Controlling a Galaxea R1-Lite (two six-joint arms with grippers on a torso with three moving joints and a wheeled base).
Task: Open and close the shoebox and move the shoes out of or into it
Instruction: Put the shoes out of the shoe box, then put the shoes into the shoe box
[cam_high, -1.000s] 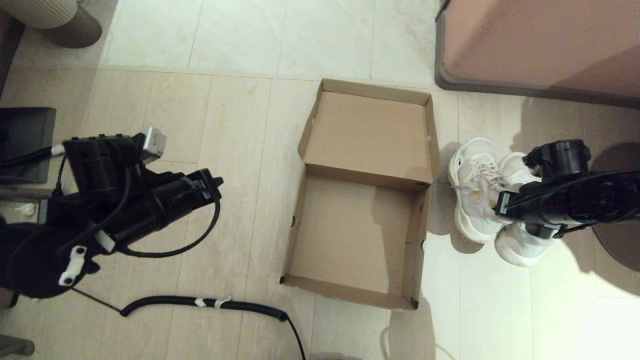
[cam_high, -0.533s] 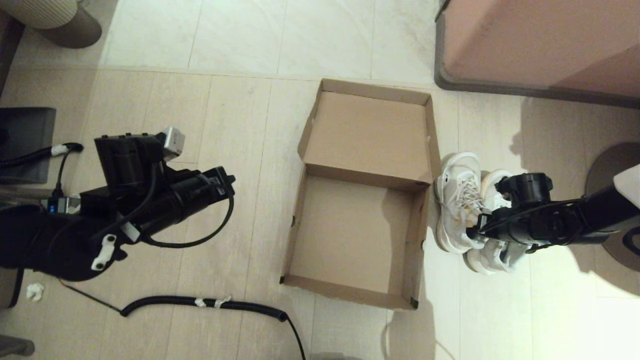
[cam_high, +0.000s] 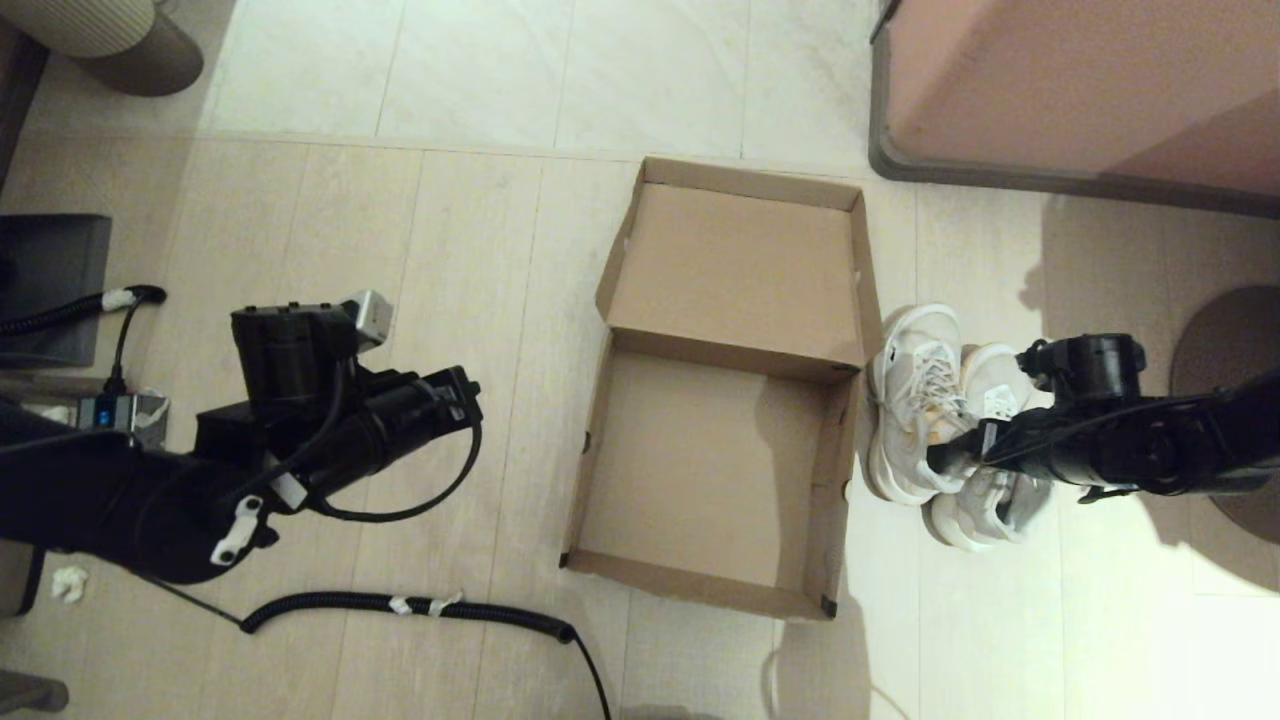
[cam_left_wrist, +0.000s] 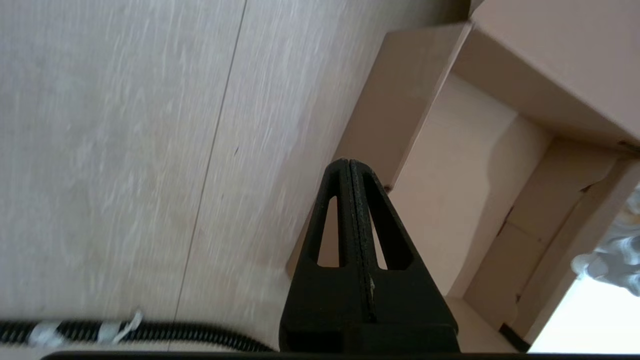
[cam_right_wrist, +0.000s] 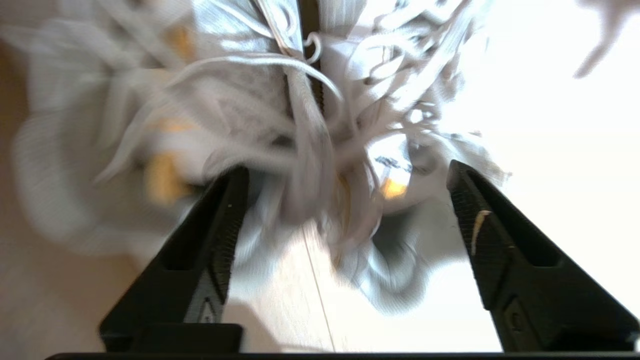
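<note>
The brown cardboard shoebox (cam_high: 700, 470) lies open and empty mid-floor, its lid (cam_high: 740, 270) folded back flat on the far side. The two white sneakers (cam_high: 915, 400) stand side by side against the box's right wall. My right gripper (cam_high: 950, 460) hangs low over their heel ends, open; in the right wrist view its fingers (cam_right_wrist: 346, 170) straddle the laces and collars of the shoes (cam_right_wrist: 225, 110). My left gripper (cam_high: 465, 400) is left of the box, shut (cam_left_wrist: 349, 165) on nothing, pointing at the box's left wall (cam_left_wrist: 400, 100).
A pinkish-brown furniture block with grey base (cam_high: 1080, 90) fills the far right. A coiled black cable (cam_high: 400, 605) lies on the floor near the box's front left. A dark round base (cam_high: 1240, 400) sits at the right edge, a dark block (cam_high: 50, 290) at the left.
The shoes have slid left to the box's right wall, moved with the right gripper. The left arm has moved right, closer to the box.
</note>
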